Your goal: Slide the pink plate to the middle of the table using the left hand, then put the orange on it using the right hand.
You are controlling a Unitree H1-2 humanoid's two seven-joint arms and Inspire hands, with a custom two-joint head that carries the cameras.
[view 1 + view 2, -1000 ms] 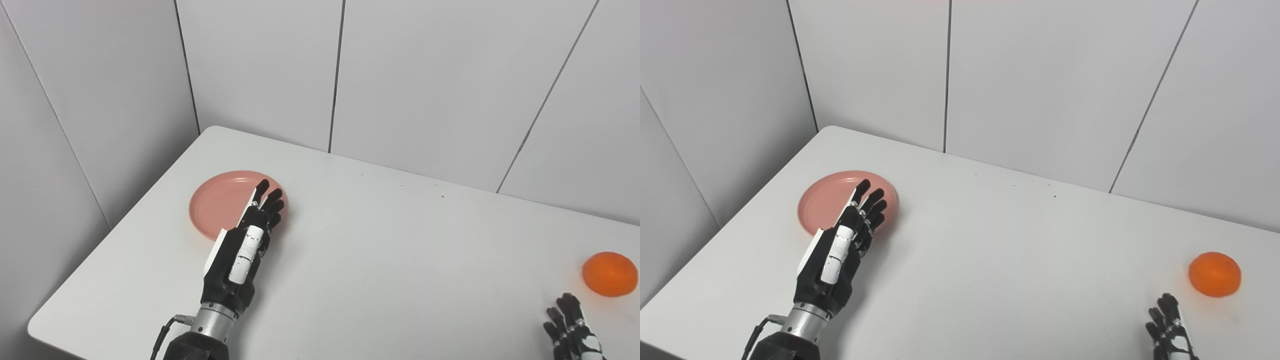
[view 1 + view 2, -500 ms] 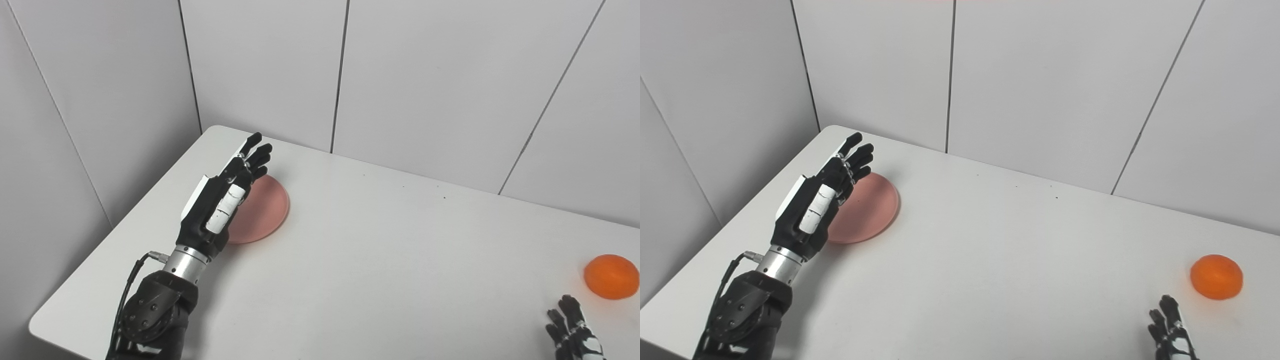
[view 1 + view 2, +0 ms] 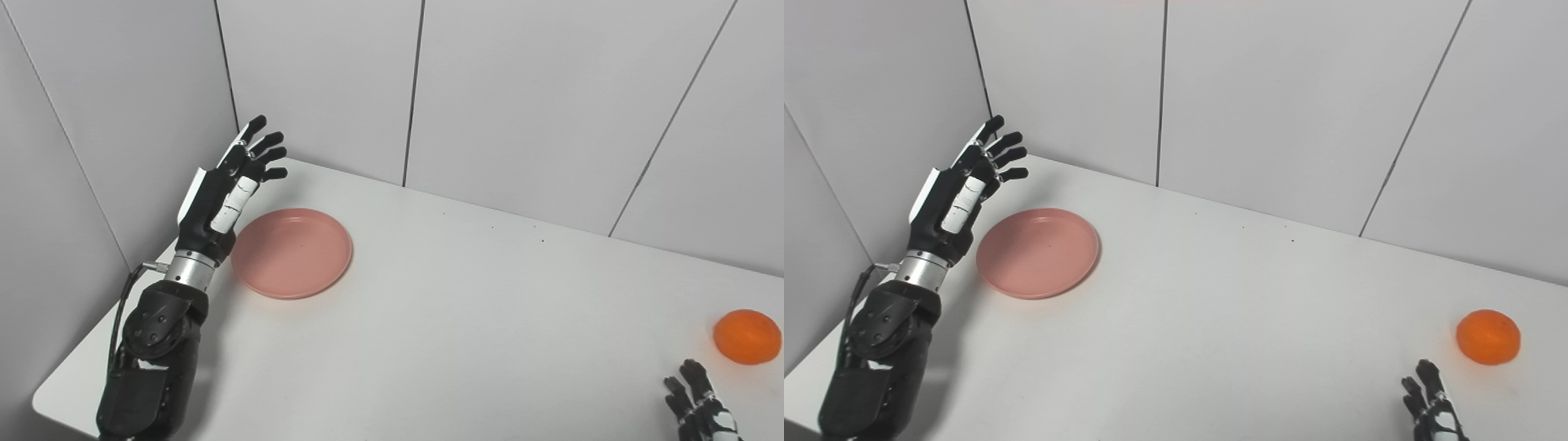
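A pink plate [image 3: 291, 252] lies flat on the left part of the white table [image 3: 465, 318], empty. My left hand [image 3: 228, 184] is open, raised above the table just left of the plate, fingers spread and pointing up and away; it does not touch the plate. An orange [image 3: 747, 336] sits near the right edge of the table. My right hand [image 3: 698, 404] shows only its fingertips at the bottom right, apart and empty, short of the orange. The same scene shows in the right eye view: plate [image 3: 1037, 252], left hand [image 3: 961, 187], orange [image 3: 1488, 336].
Grey wall panels stand close behind the table and along its left side [image 3: 110, 122], right behind my left hand. The table's rounded near-left corner [image 3: 46, 398] is next to my left forearm.
My left hand has lifted off the plate and swung up and to the left, uncovering the plate. The plate, the orange and the right hand have stayed in place.
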